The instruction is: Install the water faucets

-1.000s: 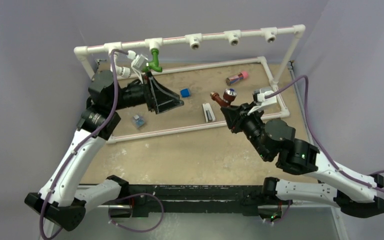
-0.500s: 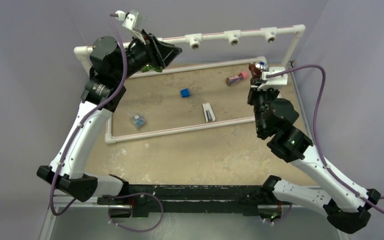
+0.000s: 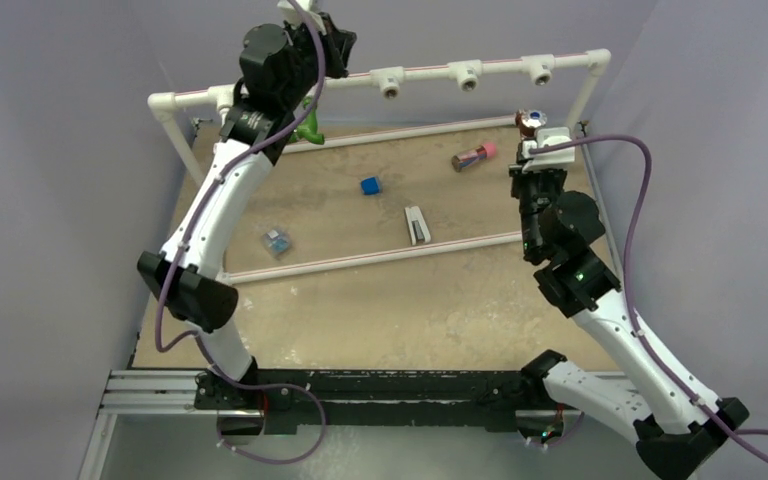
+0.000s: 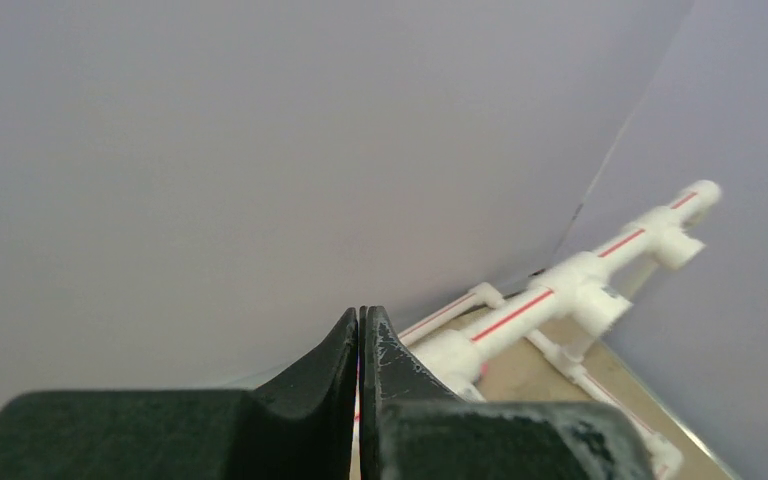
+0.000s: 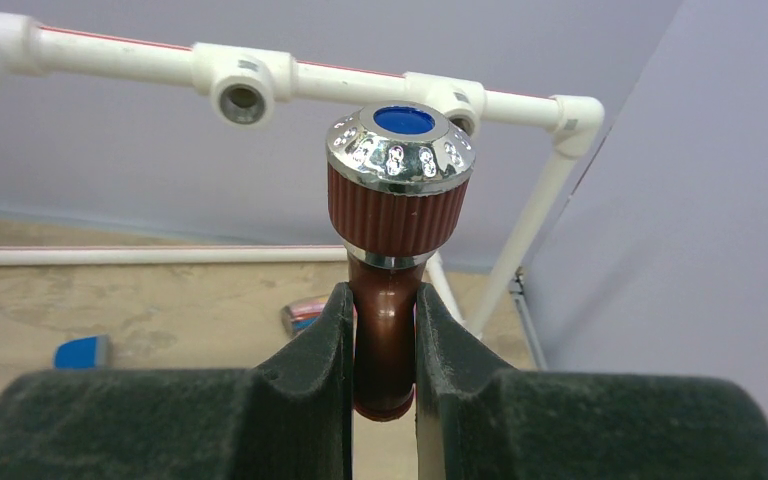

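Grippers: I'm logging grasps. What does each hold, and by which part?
Right gripper clamps the brown faucet by its neck, just below the ribbed knob. Left gripper is shut on nothing.

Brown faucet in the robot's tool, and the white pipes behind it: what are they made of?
Brown faucet: probably plastic, glossy, with a ribbed moulded-looking knob. Its silvery cap shines like chrome; metal or plated plastic, I cannot tell. White pipes: matte plastic, likely PVC, with chunky moulded joints and a red stripe.

The right hand (image 3: 531, 131) holds the reddish-brown faucet (image 3: 529, 119) near the pipe frame (image 3: 430, 71), towards the opposite end from the green faucet (image 3: 308, 124).
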Controlling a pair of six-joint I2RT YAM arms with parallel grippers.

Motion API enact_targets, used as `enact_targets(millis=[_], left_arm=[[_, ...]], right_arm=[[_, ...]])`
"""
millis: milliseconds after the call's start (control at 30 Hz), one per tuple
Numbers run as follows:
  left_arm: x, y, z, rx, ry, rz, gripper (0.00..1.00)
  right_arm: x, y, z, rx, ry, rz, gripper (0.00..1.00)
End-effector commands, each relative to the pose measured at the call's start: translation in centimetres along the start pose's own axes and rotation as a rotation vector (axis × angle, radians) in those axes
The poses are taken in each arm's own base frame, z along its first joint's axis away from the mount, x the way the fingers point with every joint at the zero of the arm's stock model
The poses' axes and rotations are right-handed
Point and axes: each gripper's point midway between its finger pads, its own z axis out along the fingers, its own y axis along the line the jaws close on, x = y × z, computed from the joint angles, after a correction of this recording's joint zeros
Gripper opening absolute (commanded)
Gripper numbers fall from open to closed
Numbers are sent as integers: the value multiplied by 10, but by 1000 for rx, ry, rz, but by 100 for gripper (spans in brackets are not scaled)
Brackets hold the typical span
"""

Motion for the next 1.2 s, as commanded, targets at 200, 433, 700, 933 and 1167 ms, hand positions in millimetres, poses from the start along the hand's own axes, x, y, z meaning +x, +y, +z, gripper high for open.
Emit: enact_targets(millis=[200,433,700,933,1167], left_arm=[[-2,47,66,-166,-123,128,0],[19,71,99,-246,-165,197,0],[50,81,111,-264,-114,256,0],[91,67,113,-197,12,328,0],[119,59,100,-149,127,341,0]], right_arm=[[-17,-21,7,-50,-129,51,0],[-9,-9,-5,-120,-133,144,0],[-22,-20,-10,-82,-169,174,0],[-31,-37,-7,4,-207,170,0],[-36,-47,6,54,-219,146,0]])
